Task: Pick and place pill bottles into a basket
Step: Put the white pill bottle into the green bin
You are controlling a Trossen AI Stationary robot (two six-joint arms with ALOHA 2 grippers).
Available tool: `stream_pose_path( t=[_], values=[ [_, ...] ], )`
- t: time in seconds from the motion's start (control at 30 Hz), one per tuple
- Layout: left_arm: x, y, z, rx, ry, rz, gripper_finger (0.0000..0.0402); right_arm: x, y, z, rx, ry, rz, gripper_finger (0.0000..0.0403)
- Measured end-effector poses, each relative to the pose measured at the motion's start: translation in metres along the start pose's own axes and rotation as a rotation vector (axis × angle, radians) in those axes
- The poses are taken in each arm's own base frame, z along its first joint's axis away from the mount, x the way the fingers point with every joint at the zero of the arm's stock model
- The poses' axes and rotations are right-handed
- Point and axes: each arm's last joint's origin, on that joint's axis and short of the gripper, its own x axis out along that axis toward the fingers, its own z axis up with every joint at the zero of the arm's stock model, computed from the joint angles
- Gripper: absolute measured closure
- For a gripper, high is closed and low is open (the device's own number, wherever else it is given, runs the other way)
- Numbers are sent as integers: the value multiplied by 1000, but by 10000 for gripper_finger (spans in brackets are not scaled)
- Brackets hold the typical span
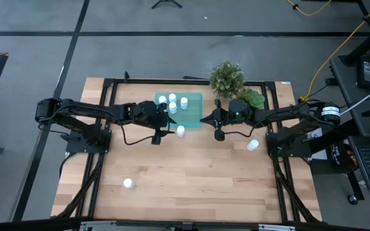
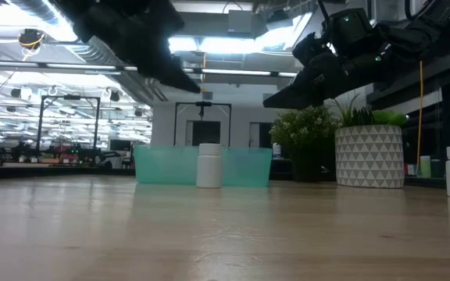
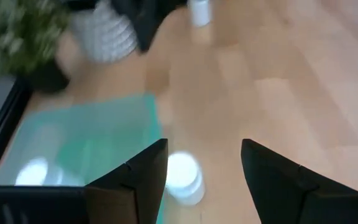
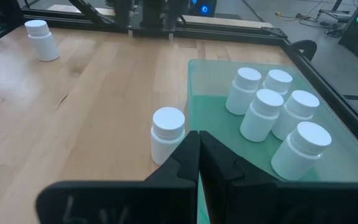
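The teal basket [image 1: 190,115] lies at the table's far middle and holds several white pill bottles [image 4: 260,115], all standing upright. One bottle [image 1: 180,131] stands on the table just outside the basket's near edge; it also shows in the low view [image 2: 208,165]. My left gripper [image 3: 204,155] is open and hovers above this bottle [image 3: 182,177], well clear of it; in the high view it [image 1: 170,124] is just left of the bottle. My right gripper [image 4: 198,140] is shut and empty, raised to the bottle's right [image 1: 204,119].
A bottle [image 1: 254,145] stands at the right and another [image 1: 128,183] at the near left. A white patterned pot with a green plant [image 2: 369,156] and a second, bushier plant [image 1: 227,77] stand at the far right, behind my right arm. Bare wood lies across the near half.
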Motion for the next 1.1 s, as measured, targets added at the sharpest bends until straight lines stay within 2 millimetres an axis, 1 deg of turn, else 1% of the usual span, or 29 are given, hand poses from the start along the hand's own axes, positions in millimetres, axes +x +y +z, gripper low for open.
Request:
stream_pose_path(
  t=[0.13, 0.27, 0.37, 0.47, 0.57, 0.7, 0.9, 1.1],
  values=[
    [9, 0, -15, -110, 92, 81, 188, -3, 0, 3, -38, -6, -1, 391],
    [22, 0, -28, -169, 111, 150, 175, -5, 0, 5, -49, -9, -3, 391],
    [33, -1, -35, -216, 105, 154, 167, -6, 0, 6, -52, -14, -4, 391],
    [43, -6, -39, -206, 117, 132, 160, -6, -1, 5, -52, -11, -13, 391],
    [48, -13, -41, -157, 131, 108, 155, -6, -1, 5, -53, -10, -17, 391],
    [52, -19, -43, -138, 141, 115, 151, -6, -1, 5, -53, -10, -18, 391],
    [52, -17, -42, -149, 134, 177, 150, -6, -1, 5, -52, -11, -18, 391],
    [57, -18, -42, -146, 114, 140, 150, -6, -1, 5, -52, -12, -18, 391]
  ],
)
